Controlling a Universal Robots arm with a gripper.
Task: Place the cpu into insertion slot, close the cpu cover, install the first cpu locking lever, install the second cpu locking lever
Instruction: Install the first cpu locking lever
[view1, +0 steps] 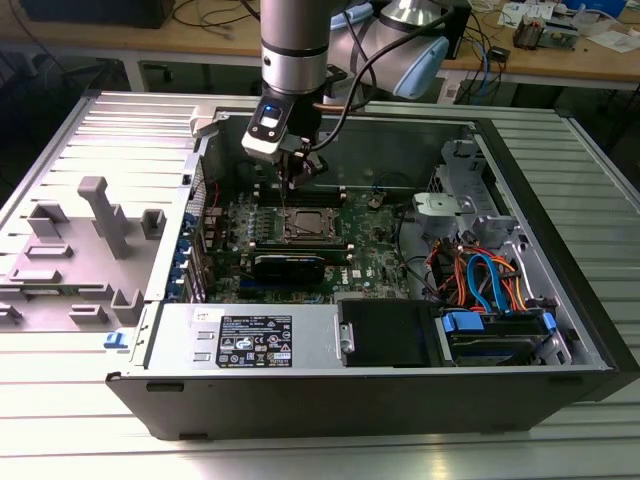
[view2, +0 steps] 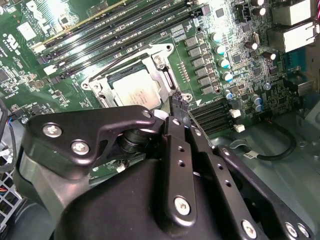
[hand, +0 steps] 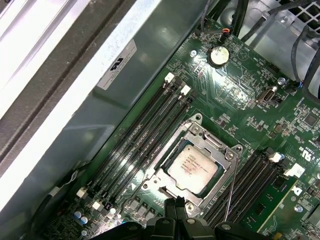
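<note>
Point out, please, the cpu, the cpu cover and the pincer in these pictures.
cpu (hand: 194, 170): first wrist view, middle of its silver-grey top.
cpu cover (hand: 215, 143): first wrist view, on one band of its silvery frame.
pincer (view2: 177, 101): second wrist view, at its black tips.

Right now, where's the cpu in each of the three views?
Exterior view: the cpu sits mid-motherboard, just below the gripper.
Second wrist view: the cpu lies just past the fingers.
First wrist view: the cpu lies between two banks of memory slots.
Shared landmark: the silvery cpu cover framing it.
</note>
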